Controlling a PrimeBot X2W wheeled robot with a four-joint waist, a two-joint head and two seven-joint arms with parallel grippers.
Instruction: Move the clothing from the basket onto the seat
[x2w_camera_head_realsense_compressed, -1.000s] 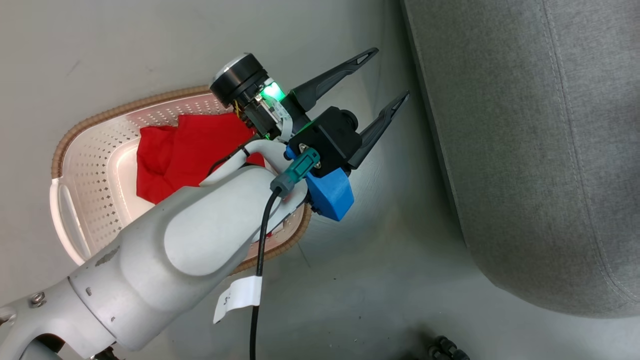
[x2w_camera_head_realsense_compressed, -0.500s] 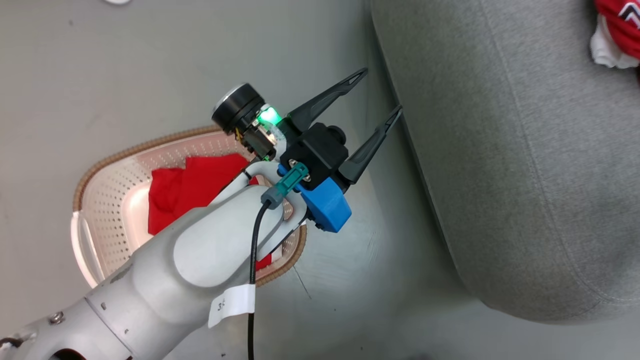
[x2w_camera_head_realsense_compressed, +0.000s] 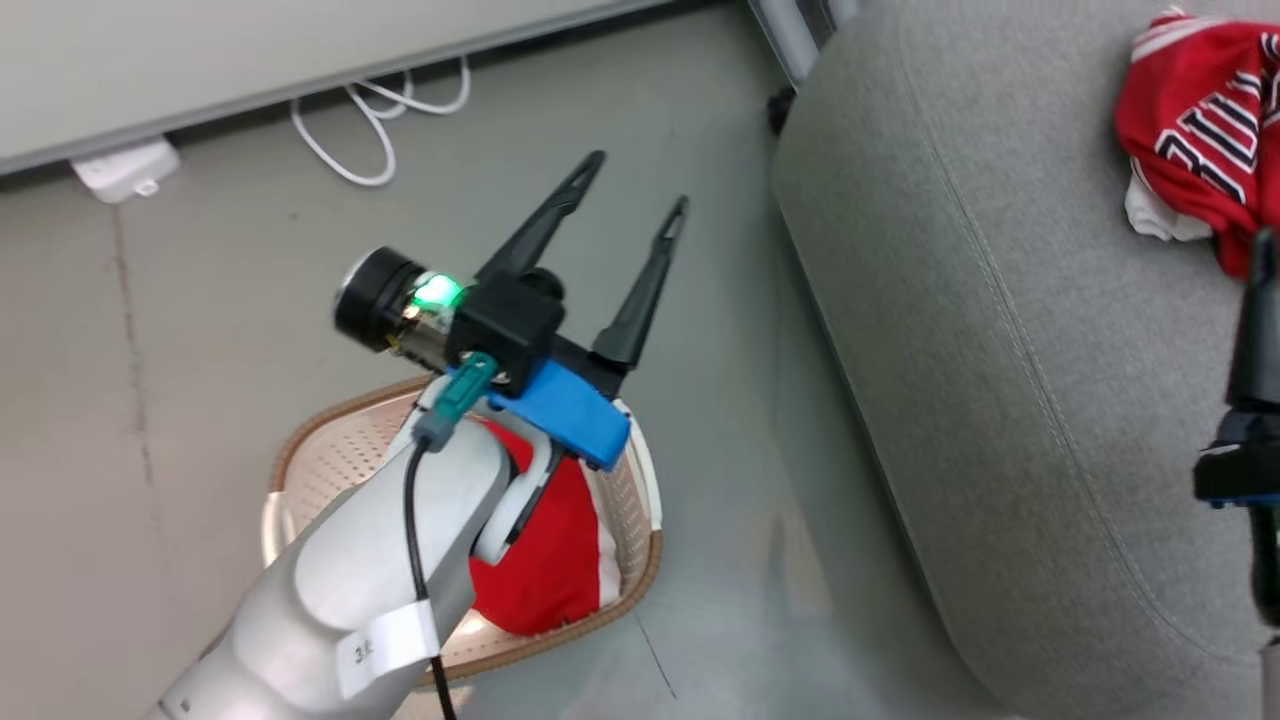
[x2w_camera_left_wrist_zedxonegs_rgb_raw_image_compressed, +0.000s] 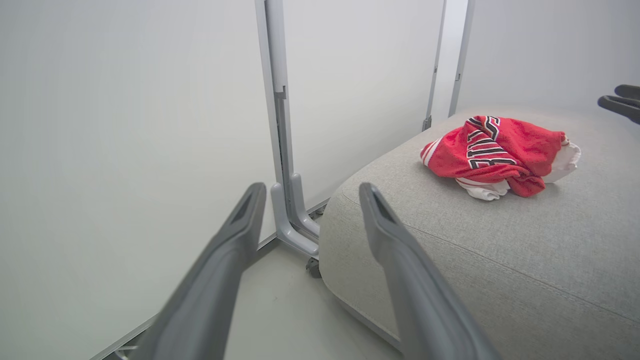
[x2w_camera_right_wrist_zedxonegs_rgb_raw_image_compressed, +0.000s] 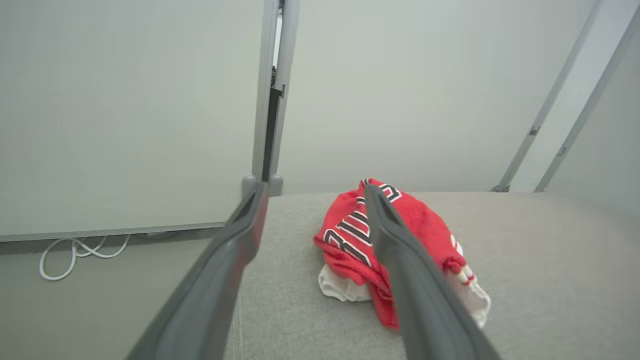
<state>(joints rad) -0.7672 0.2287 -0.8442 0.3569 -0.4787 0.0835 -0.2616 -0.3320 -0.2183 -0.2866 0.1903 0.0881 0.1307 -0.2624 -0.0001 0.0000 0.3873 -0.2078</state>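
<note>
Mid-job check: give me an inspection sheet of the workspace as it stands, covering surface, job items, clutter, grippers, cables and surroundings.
Surface: large grey woven-fabric seat carrying one garment; grey floor under the basket.
Job's things: red jersey with white trim and dark lettering lies crumpled on the seat; plain red garment lies in the oval cream perforated basket.
Clutter: nothing seen.
Grippers: left gripper open, empty, raised by the basket; right gripper open, empty, pointing at the jersey.
Cables: looped white cable and a white box on the floor by the wall; black cable along the left forearm.
Surroundings: pale wall panels with a grey post.
</note>
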